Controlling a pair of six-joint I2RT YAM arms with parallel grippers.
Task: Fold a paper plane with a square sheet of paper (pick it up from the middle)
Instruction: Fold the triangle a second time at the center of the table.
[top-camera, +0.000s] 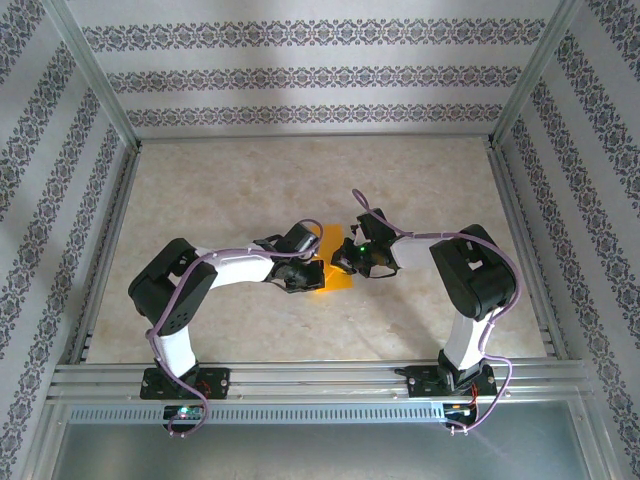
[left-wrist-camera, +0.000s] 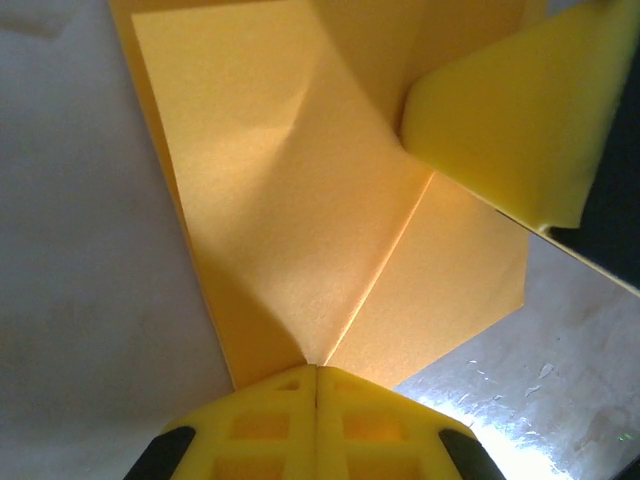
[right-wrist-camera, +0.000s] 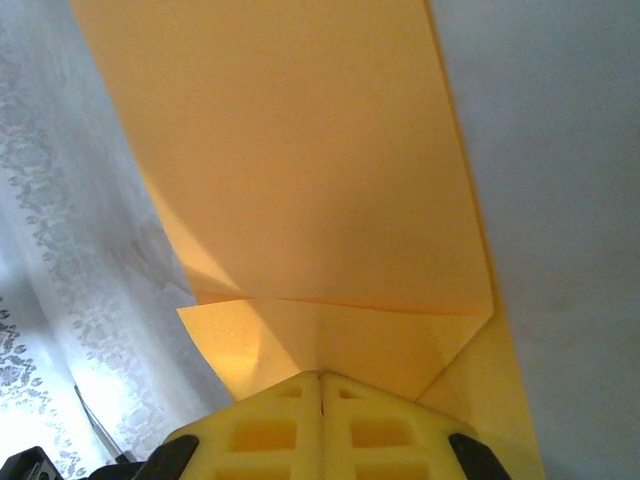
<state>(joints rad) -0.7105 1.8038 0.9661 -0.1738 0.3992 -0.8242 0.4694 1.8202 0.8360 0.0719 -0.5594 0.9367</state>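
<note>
Orange and already creased, the square sheet of paper (top-camera: 334, 270) sits over the middle of the table (top-camera: 250, 190), stretched between my two arms where they meet. From the left wrist I see a sharp fold line running diagonally up from my own fingertips, with a flap lying to its right and a softer dent higher up. The left gripper (left-wrist-camera: 316, 372) has its yellow pads pressed together with the paper's edge pinched in the seam between them. The right gripper (right-wrist-camera: 320, 380) is likewise clamped on the paper from the other side; in its own camera a straight folded edge crosses just above the pads and a turned-in corner shows at the right. One of its foam fingers (left-wrist-camera: 510, 110) reaches into the left wrist view, resting on the sheet at the upper end of the diagonal crease. Patterned wall (right-wrist-camera: 60, 250) shows beyond the paper's left edge.
</note>
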